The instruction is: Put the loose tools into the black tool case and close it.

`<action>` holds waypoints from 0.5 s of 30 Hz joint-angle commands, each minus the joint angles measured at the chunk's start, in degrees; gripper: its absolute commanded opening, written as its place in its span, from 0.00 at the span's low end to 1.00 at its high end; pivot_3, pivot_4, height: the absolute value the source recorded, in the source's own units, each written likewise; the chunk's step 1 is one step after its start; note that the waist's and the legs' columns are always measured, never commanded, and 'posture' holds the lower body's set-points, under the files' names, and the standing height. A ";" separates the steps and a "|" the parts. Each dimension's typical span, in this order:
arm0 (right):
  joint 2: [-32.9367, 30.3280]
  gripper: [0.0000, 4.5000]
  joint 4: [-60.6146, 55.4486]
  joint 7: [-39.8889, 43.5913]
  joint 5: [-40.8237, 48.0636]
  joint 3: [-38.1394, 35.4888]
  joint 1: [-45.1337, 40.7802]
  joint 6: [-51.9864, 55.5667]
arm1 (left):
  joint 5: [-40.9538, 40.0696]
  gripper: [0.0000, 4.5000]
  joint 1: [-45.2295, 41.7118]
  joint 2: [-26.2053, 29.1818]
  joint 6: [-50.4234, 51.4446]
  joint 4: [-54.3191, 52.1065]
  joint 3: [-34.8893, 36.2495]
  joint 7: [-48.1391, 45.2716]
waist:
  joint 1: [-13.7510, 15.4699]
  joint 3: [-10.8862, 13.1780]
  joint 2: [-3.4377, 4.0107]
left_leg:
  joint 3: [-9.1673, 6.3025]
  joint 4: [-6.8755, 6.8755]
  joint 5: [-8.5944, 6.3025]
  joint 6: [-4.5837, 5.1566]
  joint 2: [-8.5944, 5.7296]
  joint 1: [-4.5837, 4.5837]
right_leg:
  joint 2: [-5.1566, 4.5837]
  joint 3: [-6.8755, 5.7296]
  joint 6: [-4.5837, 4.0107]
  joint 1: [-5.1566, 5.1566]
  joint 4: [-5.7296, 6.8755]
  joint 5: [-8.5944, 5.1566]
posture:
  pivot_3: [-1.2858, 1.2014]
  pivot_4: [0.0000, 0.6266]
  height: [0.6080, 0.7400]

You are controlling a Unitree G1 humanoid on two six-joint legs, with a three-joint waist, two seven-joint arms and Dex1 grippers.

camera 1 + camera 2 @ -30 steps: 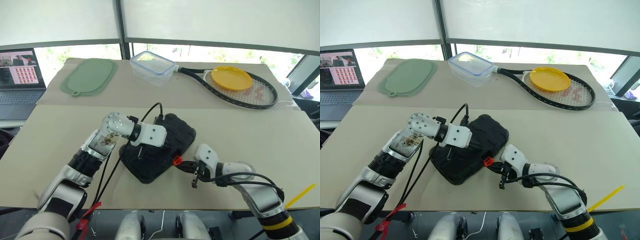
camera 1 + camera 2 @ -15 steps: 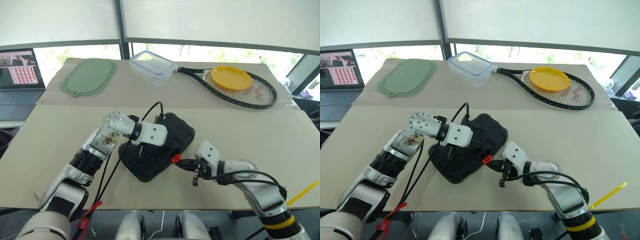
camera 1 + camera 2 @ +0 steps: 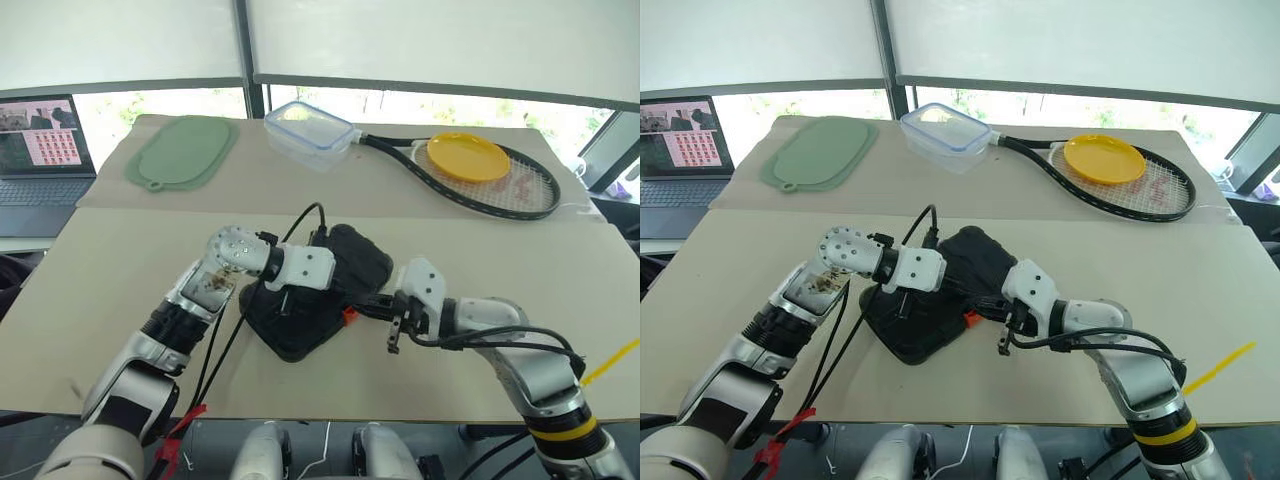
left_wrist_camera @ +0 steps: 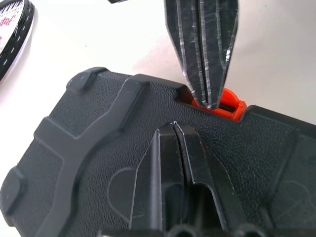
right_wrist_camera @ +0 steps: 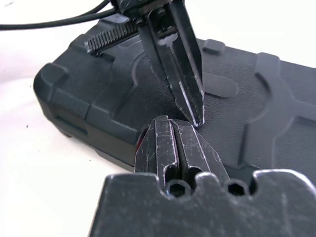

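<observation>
Two pincers are working on the black tool case (image 3: pixel 315 295), which is lying lid-down-shut near the middle of the bench's (image 3: pixel 120 270) front half, with no loose tools lying outside it. The left pincer (image 3: pixel 283 303) is clenched with nothing between its fingers, its tips pressing on the ribbed lid. The right pincer (image 3: pixel 372 300), also clenched and empty, is meeting the case at its front edge, tips right at the small orange latch (image 4: pixel 224 103). Judging by this, the packing is finished and the latching step is in hand. Next, the right tips probably need to push the latch home while the left is holding the lid down, without sliding the case.
</observation>
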 commanded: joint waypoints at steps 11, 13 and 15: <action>-32.18 0.94 7.39 33.24 22.16 -29.72 4.99 4.11 | -29.13 1.00 25.49 36.50 39.94 -21.81 36.67 -12.88 | -1.21 0.60 0.08 | 0.00 -0.35 0.01 -0.06 0.19 -0.19 | 0.04 -0.04 -0.18 -0.54 0.07 -0.16 | 0.52 0.24 0.99; -33.39 0.99 10.28 34.89 22.64 -30.05 3.82 3.92 | -29.99 1.00 30.44 37.56 40.68 -23.52 42.19 -11.98 | -0.53 0.68 0.13 | 0.01 -0.33 0.01 -0.06 0.09 -0.21 | -0.10 -0.05 -0.08 -0.50 0.03 -0.21 | 0.52 0.24 0.99; -33.81 0.99 12.61 35.62 23.51 -29.26 1.88 4.82 | -30.78 1.00 35.07 36.88 41.58 -25.50 46.83 -10.37 | -0.02 0.69 0.15 | 0.06 -0.33 0.00 -0.05 0.03 -0.21 | -0.24 -0.03 -0.07 -0.50 -0.05 -0.21 | 0.52 0.24 0.99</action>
